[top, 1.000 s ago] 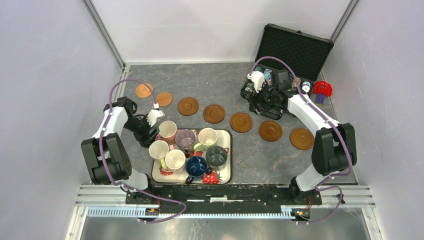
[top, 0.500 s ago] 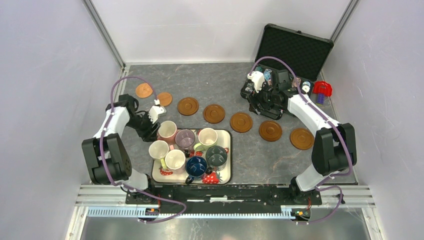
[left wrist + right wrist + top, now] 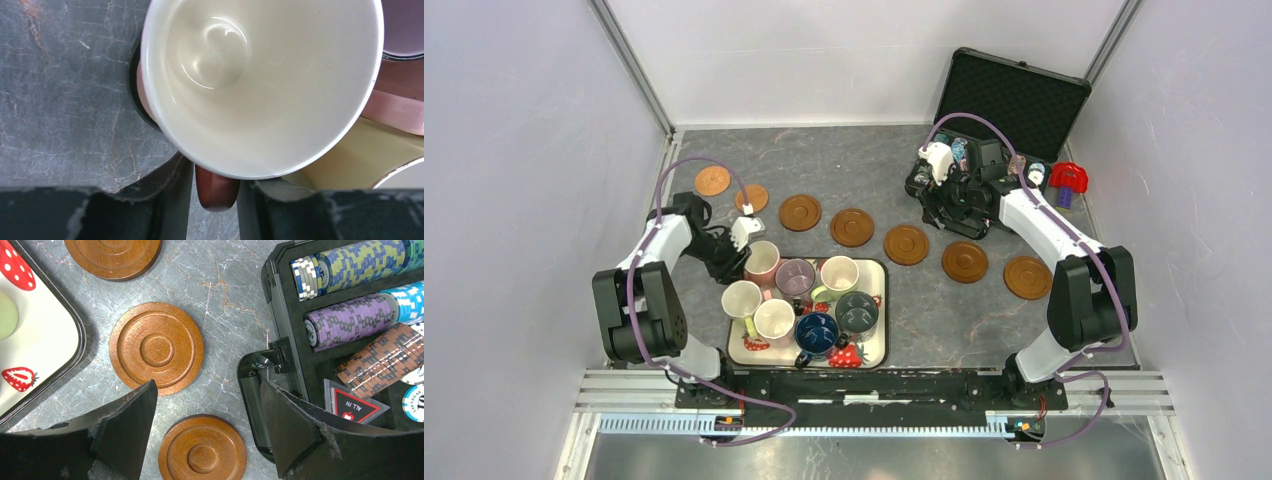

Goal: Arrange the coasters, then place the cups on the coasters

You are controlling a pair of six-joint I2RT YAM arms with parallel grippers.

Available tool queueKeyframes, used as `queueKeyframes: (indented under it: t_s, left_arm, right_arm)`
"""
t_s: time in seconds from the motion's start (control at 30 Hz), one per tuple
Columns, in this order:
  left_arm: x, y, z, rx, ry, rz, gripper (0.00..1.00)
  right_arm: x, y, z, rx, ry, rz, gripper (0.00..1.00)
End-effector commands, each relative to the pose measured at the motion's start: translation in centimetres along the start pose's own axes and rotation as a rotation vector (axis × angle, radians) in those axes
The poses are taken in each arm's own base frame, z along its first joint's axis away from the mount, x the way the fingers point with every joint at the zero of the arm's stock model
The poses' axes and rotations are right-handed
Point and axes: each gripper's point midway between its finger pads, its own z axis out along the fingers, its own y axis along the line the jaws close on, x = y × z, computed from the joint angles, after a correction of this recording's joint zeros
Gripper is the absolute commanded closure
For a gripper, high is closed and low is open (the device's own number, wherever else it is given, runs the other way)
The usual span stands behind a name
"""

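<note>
Several brown coasters (image 3: 852, 227) lie in a slanting row across the table, from far left (image 3: 712, 181) to near right (image 3: 1028, 277). Several cups stand crowded on the strawberry-print tray (image 3: 885, 322). My left gripper (image 3: 744, 258) (image 3: 215, 202) is at the tray's far-left corner, its fingers (image 3: 172, 200) pressed on either side of the handle (image 3: 216, 192) of the pink cup (image 3: 762, 262) (image 3: 260, 75), which stands on the tray. My right gripper (image 3: 952, 205) (image 3: 206, 390) hangs open over the table with one coaster (image 3: 202, 450) below its gap and another (image 3: 156, 348) just beyond.
An open black case (image 3: 1014, 100) of poker chips (image 3: 350, 315) sits at the back right, right beside my right gripper's finger. A red object (image 3: 1069, 178) lies next to it. The tray's corner (image 3: 40, 340) shows at the left of the right wrist view.
My left gripper has slid right to the pink cup and narrowed its fingers onto the handle. The right arm has held still.
</note>
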Motion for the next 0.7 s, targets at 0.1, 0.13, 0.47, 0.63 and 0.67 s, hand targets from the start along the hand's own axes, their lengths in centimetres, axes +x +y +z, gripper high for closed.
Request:
queueKeyframes:
  t_s: [0.1,0.13,0.47,0.63,0.67]
  left_arm:
    - [0.1,-0.9,-0.2,-0.002,-0.005,0.085,0.67]
    - [0.0,-0.9,-0.4,-0.010,-0.007,0.092,0.69]
    - [-2.2,-0.8,-2.6,-0.085,-0.075,0.074,0.89]
    - [-4.1,-0.1,-4.3,-0.136,-0.133,0.049,0.98]
    - [-4.6,0.4,-4.9,-0.155,-0.144,0.042,0.98]
  right_arm:
    - [-1.1,-0.1,-0.7,0.015,-0.033,-0.026,0.18]
    - [-1.1,-0.1,-0.7,0.016,-0.033,-0.024,0.18]
    - [-1.1,-0.1,-0.6,0.016,-0.034,-0.018,0.18]
    - [-1.1,-0.1,-0.6,0.017,-0.035,-0.019,0.18]
    - [-1.2,-0.2,-0.7,0.017,-0.036,-0.018,0.18]
